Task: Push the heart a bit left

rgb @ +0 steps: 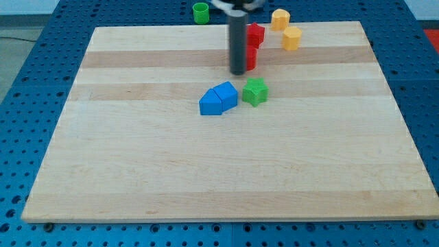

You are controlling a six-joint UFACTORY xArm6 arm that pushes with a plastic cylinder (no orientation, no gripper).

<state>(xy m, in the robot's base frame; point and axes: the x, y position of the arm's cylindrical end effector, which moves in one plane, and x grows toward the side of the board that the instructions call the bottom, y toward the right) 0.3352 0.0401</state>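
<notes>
Wood, pale and banded, is making up the surface [137, 171], which is lying on a blue perforated bench [27, 82]. No pincer is showing, so nothing can be said of one being apart or together. The arm is ending in a straight dark rod [237, 41], which is coming down from the view's top.

My tip [238, 73] is resting on the surface in the upper middle. It is touching, or sitting just left of, a red block [252, 57] whose shape the rod is partly hiding. A second red block [256, 32] is sitting just above that one, also half behind the rod.

Off to the view's right of the red pair, the yellow heart [292, 38] is lying near the surface's top edge, apart from my tip, with the red blocks in between. Its shape is small and only loosely readable as a heart. Another yellow block [280, 18], more many-sided, is sitting just below and right of it.

Below my tip, a green star [254, 91] is lying close to two blue blocks [219, 99], which are pressing together. A green cylinder [200, 12] is standing at the top edge, left of the rod.
</notes>
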